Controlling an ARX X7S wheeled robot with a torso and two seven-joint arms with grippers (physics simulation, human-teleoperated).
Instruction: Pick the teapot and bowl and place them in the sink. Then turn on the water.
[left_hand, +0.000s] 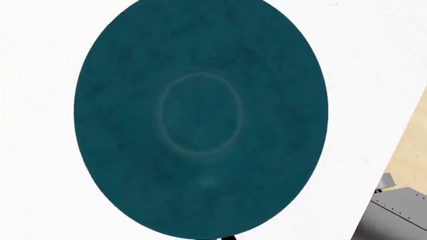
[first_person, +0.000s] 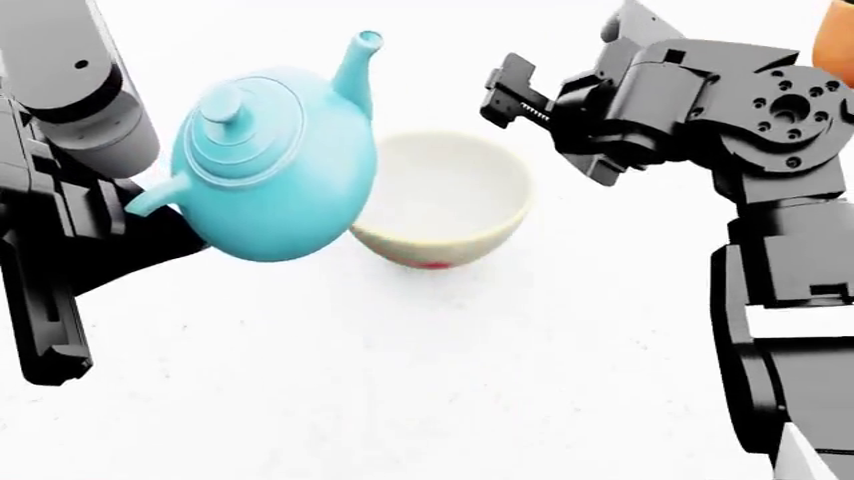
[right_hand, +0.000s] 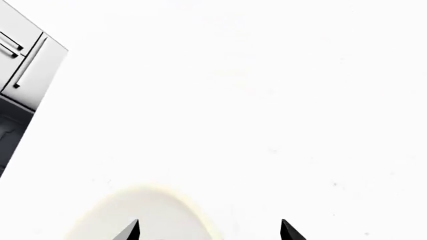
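Note:
The turquoise teapot (first_person: 274, 165) hangs tilted above the white counter, spout toward the back. My left gripper (first_person: 140, 210) is shut on its handle. In the left wrist view the teapot's dark teal underside (left_hand: 200, 115) fills the frame, and only the fingertips (left_hand: 227, 238) show at the edge. The cream-white bowl (first_person: 447, 200) stands on the counter just right of the teapot. My right gripper (first_person: 514, 95) is open above the bowl's right rim. In the right wrist view its fingertips (right_hand: 133, 231) straddle the bowl's rim (right_hand: 140, 210). The sink and water are out of view.
An orange object (first_person: 837, 30) shows at the far right edge of the counter. White cabinet doors with handles (right_hand: 27, 60) lie beyond the counter edge in the right wrist view. Beige floor and a grey panel (left_hand: 400, 210) lie past the counter edge in the left wrist view.

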